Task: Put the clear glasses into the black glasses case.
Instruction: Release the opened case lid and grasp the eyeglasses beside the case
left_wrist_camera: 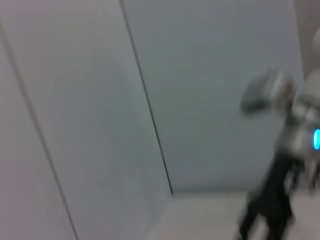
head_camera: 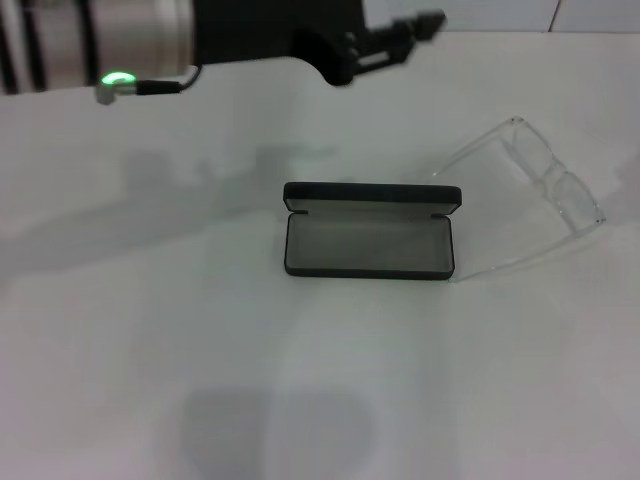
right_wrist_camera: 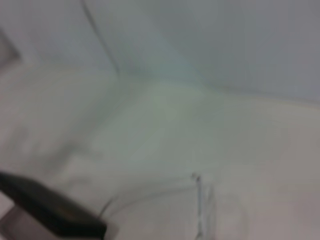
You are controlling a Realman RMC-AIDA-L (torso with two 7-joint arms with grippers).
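Reaching for the clear glasses (head_camera: 540, 185) appears to be the step in hand, since they lie untouched on the white table (head_camera: 330, 380) at the right of the head view, and the black glasses case (head_camera: 370, 232) sits open at the centre of the frame with its grey lining bare. The step would be done well if the frame were taken at a solid part, such as the bridge or a lens edge, rather than at the thin arms, which could flex or slip. The glasses are unfolded, with their arm tips ending just beside the case's right end, so the case could be nudged if the lift is dragged sideways; a straight lift is judged safer. The arms may need folding or careful alignment, as the glasses look about as wide as the case.

At the upper centre of the head view the left gripper (head_camera: 425, 25) is held high, beyond the case and well apart from the glasses, which lie lower and further right in the frame. Whether its fingers are spread or pressed together cannot be told. Nothing is seen to be held by it.

The right gripper is seen only as a blur, at the lower right of the left wrist view. In the right wrist view the glasses (right_wrist_camera: 200, 205) are faintly seen at the lower centre, with a corner of the case (right_wrist_camera: 55, 210) at the lower left.
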